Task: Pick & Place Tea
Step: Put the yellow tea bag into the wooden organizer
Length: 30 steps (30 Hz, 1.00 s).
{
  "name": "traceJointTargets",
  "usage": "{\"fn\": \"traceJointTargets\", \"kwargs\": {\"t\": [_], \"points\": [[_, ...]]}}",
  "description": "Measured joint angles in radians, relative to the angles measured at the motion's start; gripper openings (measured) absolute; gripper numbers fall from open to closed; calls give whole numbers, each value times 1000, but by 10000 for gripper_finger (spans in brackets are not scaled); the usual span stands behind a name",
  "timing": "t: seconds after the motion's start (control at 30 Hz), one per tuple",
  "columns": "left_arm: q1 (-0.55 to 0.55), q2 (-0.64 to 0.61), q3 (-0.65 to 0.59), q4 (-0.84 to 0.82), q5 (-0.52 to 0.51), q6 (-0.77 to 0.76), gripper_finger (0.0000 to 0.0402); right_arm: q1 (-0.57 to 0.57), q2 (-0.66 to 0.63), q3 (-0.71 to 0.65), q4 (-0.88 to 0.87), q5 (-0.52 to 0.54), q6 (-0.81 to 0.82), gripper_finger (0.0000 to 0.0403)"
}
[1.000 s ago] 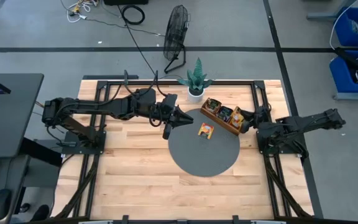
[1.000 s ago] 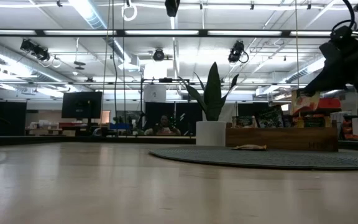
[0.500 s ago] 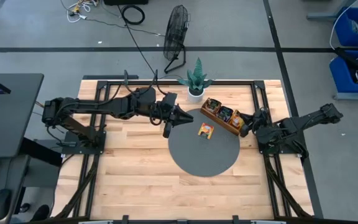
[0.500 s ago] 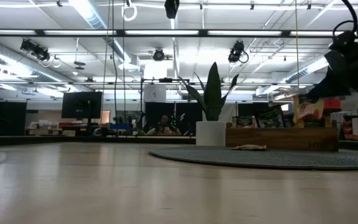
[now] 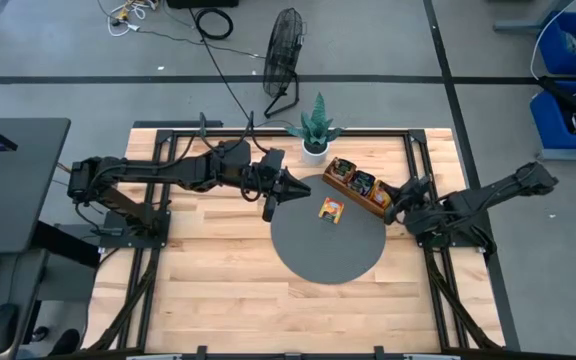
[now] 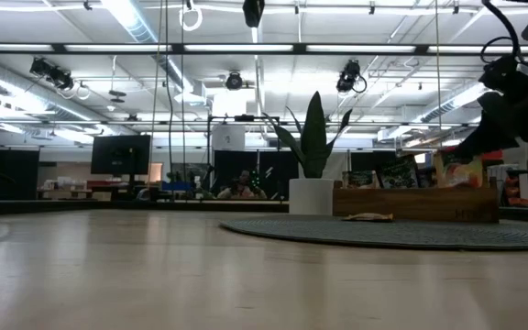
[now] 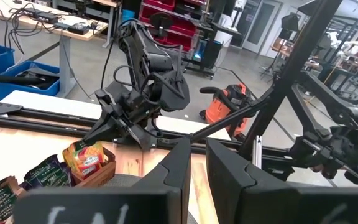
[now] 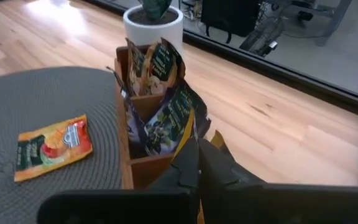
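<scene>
A long wooden tray [image 5: 356, 183] stands on the round grey mat's [image 5: 328, 255] far right edge, with dark and yellow tea sachets [image 8: 166, 112] upright in its compartments. One orange tea sachet [image 5: 330, 209] lies flat on the mat. My right gripper [image 5: 392, 206] is at the tray's right end, shut on another orange sachet [image 7: 86, 157] that stands in the end compartment. My left gripper [image 5: 288, 189] hovers level over the mat's far left edge, its fingers [image 7: 179, 168] a narrow gap apart with nothing between them. My right gripper pinches the orange sachet by its upper edge [image 7: 93, 144] between its two fingers, slanting down from the table's right side. The sachet hangs upright below the fingers. Its lower part [image 6: 456, 180] is down inside the tray's end compartment, behind the tray's wall.
A potted plant [image 5: 315, 130] in a white pot stands just beyond the mat's far edge, close to the tray's left end. Black frame rails [image 5: 268, 132] run along the table's far and side edges. Bare wood [image 5: 228, 290] stretches across the near half of the table.
My right gripper has sunk toward the tray's right end, rolling a little, still shut on the orange sachet. The sachet has come down from above the tray; its lower part now sits behind the tray's wall.
</scene>
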Motion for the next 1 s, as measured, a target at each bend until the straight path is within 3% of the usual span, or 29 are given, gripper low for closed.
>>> {"fn": "traceJointTargets", "kwargs": {"t": [0.4,0.8,1.0], "points": [[0,0,0,0,0,26,55,0,97,-9,31,-37,20,11],[0,0,0,-2,11,26,55,-1,97,-5,34,-34,16,130],[0,0,0,-23,11,21,55,-1,96,59,67,-8,-120,173]]}}
